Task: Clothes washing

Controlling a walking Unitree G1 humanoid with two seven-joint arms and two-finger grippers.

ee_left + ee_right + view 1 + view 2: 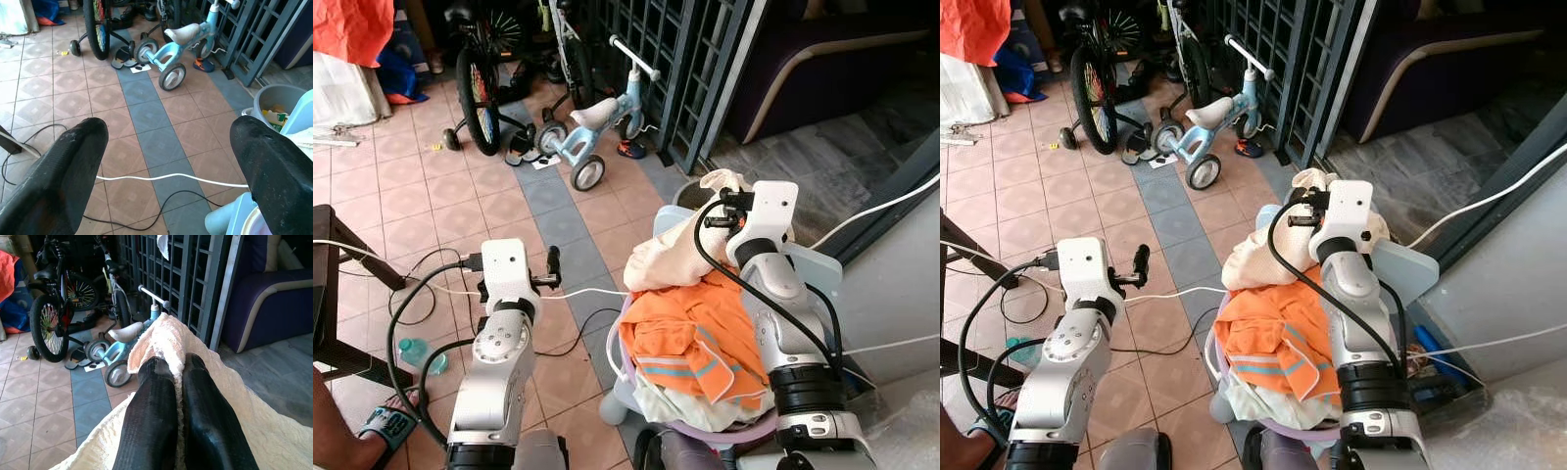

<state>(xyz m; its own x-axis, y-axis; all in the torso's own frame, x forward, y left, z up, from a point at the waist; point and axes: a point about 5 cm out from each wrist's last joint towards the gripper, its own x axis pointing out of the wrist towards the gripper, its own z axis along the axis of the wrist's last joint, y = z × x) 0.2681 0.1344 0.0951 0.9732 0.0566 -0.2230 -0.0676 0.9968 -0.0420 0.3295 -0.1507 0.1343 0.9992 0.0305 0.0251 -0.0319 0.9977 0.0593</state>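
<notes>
Towel sits pinched between the right gripper's closed fingers, lifted over the basket heaped with clothes. Left gripper hangs wide open and empty beside the basket, farther from the pile.

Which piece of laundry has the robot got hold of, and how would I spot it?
Start at the purple laundry basket piled with clothes in front of the robot. On top lies an orange garment with pale stripes. Just beyond that is the one you want: a cream towel, fluffy and plain, lifted at one end by the right gripper, whose black fingers are pinched shut on it.
</notes>
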